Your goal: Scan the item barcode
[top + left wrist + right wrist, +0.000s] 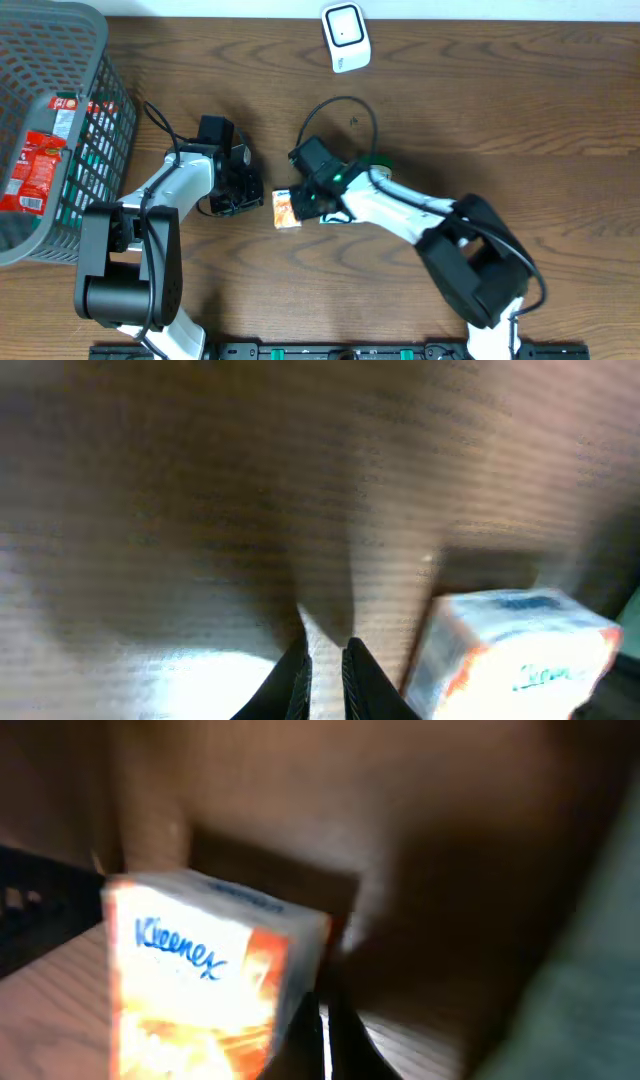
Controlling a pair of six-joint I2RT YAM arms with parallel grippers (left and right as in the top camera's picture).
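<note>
The item is a small white and orange Kleenex tissue box [286, 209] lying on the wooden table between the two arms. No barcode shows on it in any view. The white barcode scanner [345, 37] stands at the table's far edge. My right gripper [306, 200] is shut and empty, low over the table, with the box [195, 980] right against its left side [322, 1010]. My left gripper [240, 195] sits just left of the box, fingers nearly together with nothing between them [325, 650]. The box [510, 650] lies to the right of those fingers, apart from them.
A grey mesh basket [100, 60] stands at the left edge with red packets [35, 165] inside. A small green object [378, 160] peeks out behind the right arm. Black cables loop over the table behind both wrists.
</note>
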